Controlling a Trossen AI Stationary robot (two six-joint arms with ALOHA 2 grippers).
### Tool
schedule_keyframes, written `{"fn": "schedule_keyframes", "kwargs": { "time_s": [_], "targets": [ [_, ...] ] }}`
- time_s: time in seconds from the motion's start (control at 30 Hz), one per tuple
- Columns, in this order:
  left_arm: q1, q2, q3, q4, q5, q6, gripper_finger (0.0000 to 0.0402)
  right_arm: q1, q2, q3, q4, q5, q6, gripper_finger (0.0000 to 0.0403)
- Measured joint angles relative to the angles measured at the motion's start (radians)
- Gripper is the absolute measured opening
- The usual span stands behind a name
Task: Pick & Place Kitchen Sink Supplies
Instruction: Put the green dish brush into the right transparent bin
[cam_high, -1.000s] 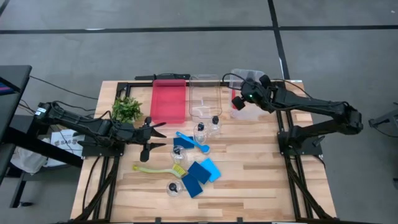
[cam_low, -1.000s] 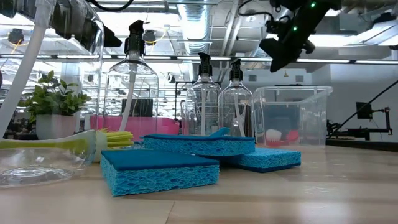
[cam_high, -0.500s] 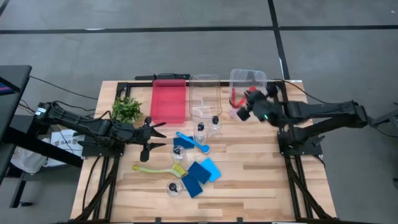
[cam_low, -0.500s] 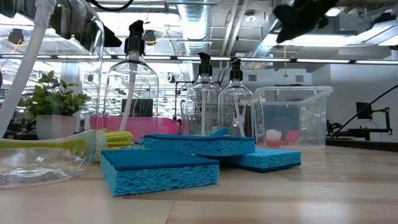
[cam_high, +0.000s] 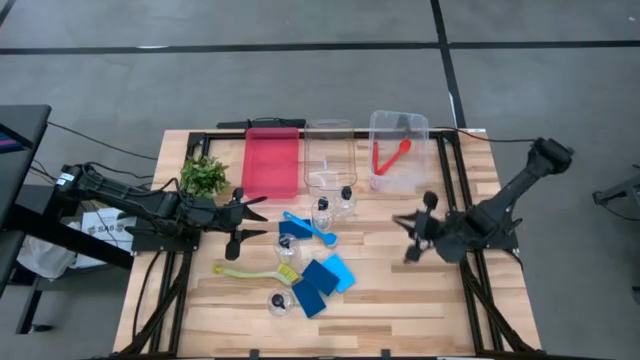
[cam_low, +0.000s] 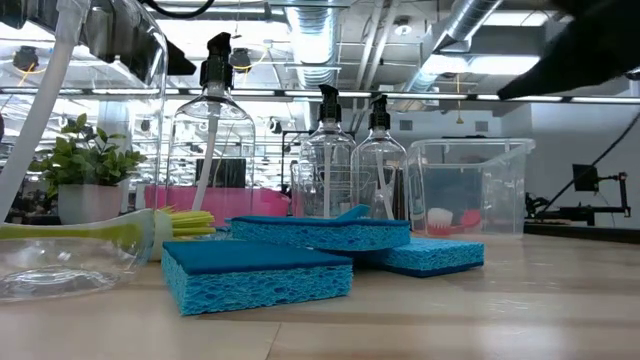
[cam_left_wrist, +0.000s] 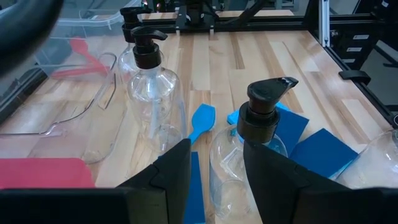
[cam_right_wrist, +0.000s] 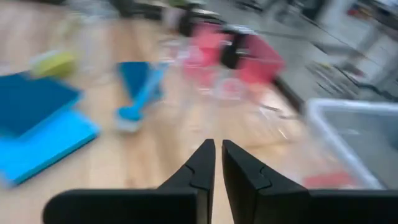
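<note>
since a second ago the right end effector (cam_high: 412, 238) has swung away from the clear bin (cam_high: 400, 122) at the far right of the desk (cam_high: 420, 290) and now hangs over bare wood nearer the front, right of the supplies; its fingers are nearly together and hold nothing. the red brush (cam_high: 390, 157) lies inside that clear bin. the left end effector (cam_high: 252, 222) has not shifted: it hovers at the left of the cluster, fingers apart, around nothing, with a black-capped bottle (cam_left_wrist: 260, 140) just ahead of it.

the remaining supplies sit mid-desk. three bottles (cam_high: 346, 203) stand near the middle clear bin (cam_high: 329, 130), and one more stands at the front by the blue sponges (cam_high: 322, 280). the blue brush (cam_high: 308, 229) lies between the bottles and the sponges; the yellow-green brush (cam_high: 258, 271) lies to their left. a red tray (cam_high: 272, 162) and a small plant (cam_high: 204, 176) stand at the back left.
</note>
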Motion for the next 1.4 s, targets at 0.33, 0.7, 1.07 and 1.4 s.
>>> {"fn": "schedule_keyframes", "kwargs": {
  "time_s": [0.33,0.7,1.07,1.4],
  "targets": [
    [0.000,0.000,0.000,0.011,0.000,0.010,0.0149,0.147,0.073,-0.003,0.028,-0.094,-0.030,0.0007],
    [0.000,0.000,0.000,0.011,0.000,0.010,0.0149,0.092,0.132,-0.088,0.424,-0.280,-0.306,0.0001],
    [0.000,0.000,0.000,0.017,0.000,0.010,0.0149,-0.226,0.035,-0.220,0.674,-0.701,-0.552,0.0001],
    [0.000,0.000,0.000,0.017,0.005,-0.002,0.0149,-0.388,-0.139,-0.370,0.666,-0.757,-0.428,0.0001]
  ]
}}
